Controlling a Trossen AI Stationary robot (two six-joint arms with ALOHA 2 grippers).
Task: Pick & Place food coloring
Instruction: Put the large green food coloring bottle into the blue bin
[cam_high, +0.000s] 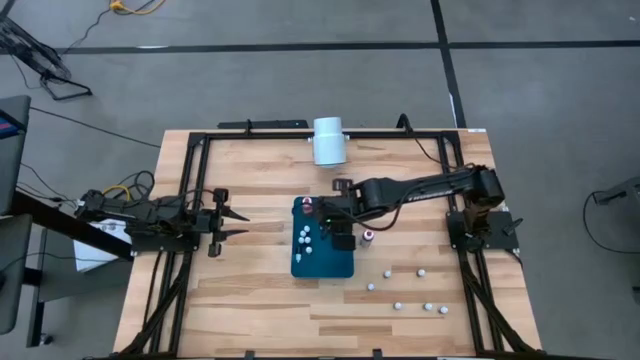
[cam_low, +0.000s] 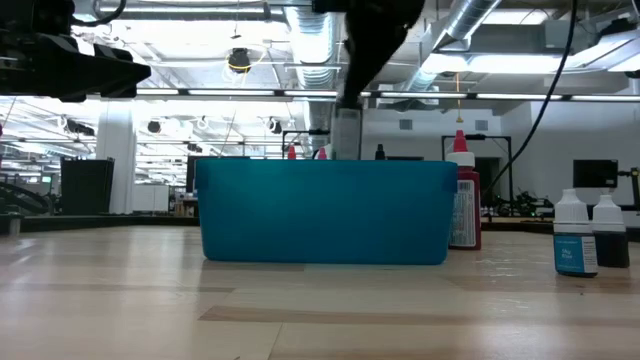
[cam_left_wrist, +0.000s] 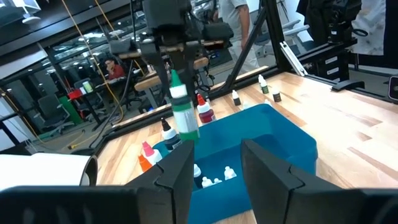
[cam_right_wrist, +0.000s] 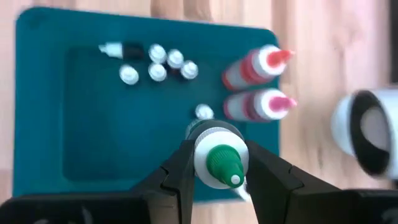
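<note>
One green-capped bottle (cam_right_wrist: 214, 157) in right pincer (cam_right_wrist: 214, 171) above bin (cam_right_wrist: 50, 124)

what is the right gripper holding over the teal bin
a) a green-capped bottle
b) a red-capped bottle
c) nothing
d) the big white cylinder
a: the right wrist view shows the right gripper with its fingers closed on a green-capped bottle, hanging above the teal bin.

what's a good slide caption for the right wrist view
Right gripper fingers hold a green-capped food coloring bottle above the teal bin, where small bottles already sit.
</note>
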